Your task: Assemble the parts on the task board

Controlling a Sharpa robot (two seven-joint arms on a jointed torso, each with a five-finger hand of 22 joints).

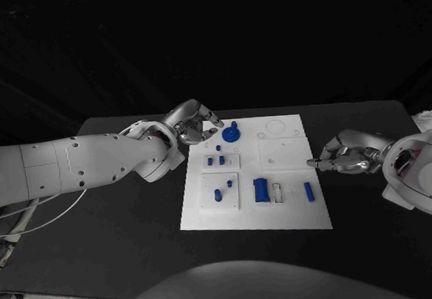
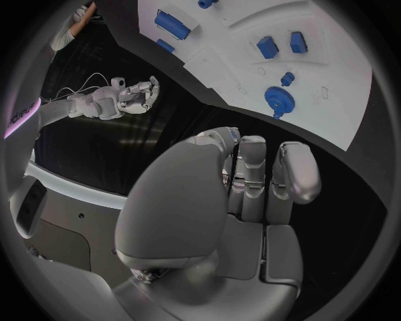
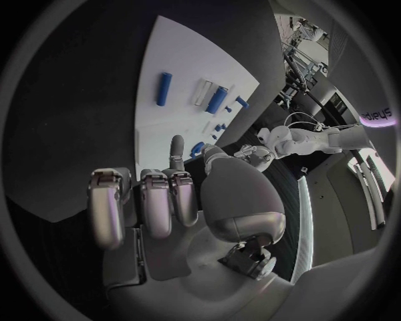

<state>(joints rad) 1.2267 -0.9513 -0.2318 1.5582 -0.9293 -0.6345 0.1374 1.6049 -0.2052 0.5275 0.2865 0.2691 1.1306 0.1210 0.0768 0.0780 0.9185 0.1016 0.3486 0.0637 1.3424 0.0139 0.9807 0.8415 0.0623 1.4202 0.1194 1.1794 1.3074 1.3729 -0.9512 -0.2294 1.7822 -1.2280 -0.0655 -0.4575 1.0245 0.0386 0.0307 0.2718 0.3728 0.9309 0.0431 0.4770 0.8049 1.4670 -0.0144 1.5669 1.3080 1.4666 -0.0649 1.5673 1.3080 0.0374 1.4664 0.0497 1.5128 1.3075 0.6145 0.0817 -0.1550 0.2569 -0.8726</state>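
Blk table (image 1: pixel 113 224), board (image 1: pixel 294 216) w/ parts (image 1: pixel 261 190)

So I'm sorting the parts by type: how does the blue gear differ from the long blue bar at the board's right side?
The blue gear is round and toothed, with a knob on top; the long blue bar is slim and straight. The gear sits at the task board's far end beside the left hand; the bar lies flat nearer the robot, close to the right edge. Both are blue and untouched.

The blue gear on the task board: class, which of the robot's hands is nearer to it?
Left. The left hand hovers just beside the blue gear at the task board's far corner; the right hand sits off the board's opposite edge.
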